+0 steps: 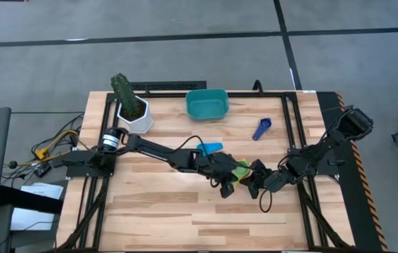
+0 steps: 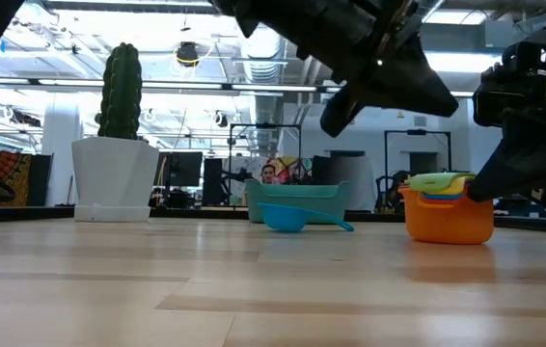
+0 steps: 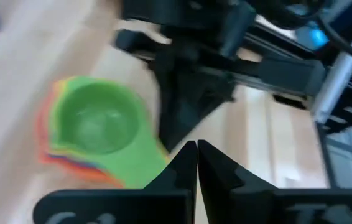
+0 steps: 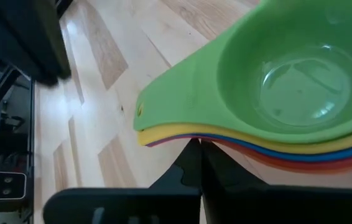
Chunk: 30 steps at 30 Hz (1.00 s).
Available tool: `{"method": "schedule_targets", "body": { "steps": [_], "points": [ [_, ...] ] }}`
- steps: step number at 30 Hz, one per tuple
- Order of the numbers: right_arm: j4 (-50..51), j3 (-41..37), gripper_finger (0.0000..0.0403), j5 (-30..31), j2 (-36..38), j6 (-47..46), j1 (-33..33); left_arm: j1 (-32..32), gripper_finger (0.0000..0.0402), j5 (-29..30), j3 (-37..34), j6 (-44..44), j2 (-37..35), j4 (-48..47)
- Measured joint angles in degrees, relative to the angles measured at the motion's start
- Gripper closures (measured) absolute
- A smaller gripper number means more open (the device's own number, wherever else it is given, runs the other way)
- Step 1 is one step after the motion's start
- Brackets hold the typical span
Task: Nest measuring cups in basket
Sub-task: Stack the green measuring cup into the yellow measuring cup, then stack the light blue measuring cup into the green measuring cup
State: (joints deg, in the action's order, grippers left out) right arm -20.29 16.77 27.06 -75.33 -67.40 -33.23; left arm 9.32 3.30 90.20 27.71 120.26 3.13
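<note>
Stack of measuring cups (image 2: 450,206), green on top, sits mid-table between left gripper (image 1: 226,184) & right gripper (image 1: 257,184), both fingers together, empty. Basket (image 1: 207,104) at far edge holds none; two blue cups (image 1: 210,147) loose.

two dark jointed arms with black cables, one silver-ringed joint (image 1: 112,138).

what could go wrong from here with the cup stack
The nested cups sit on the table between both shut grippers, left gripper and right gripper; crowding could bump and topple the stack. The light blue cup and dark blue cup lie apart, easily left out. The basket is far off.
</note>
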Motion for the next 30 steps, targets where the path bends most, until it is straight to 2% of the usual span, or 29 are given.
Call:
{"method": "schedule_targets", "body": {
  "steps": [6,10,19,23,30],
  "points": [
    [0.1,0.0,0.0385,-2.0,0.0,0.3,0.0,2.4,0.0401,11.3,-2.8,0.3,-4.9,-7.9],
    [0.2,0.0,0.0387,-2.1,0.0,1.3,0.1,3.6,0.0401,16.4,-8.2,1.1,-8.8,-6.8],
    [0.0,0.0,0.0379,-2.0,0.0,1.5,0.0,2.2,0.0401,16.7,-27.5,6.1,-14.1,11.0],
    [-0.1,0.0,0.0383,-2.1,0.0,1.5,0.0,2.3,0.0401,18.8,-31.4,7.4,-15.8,7.7],
    [-2.4,0.0,0.0376,-2.1,0.0,1.4,0.0,1.0,0.0397,19.8,-31.5,7.9,-20.0,-6.1]
  ]
}}
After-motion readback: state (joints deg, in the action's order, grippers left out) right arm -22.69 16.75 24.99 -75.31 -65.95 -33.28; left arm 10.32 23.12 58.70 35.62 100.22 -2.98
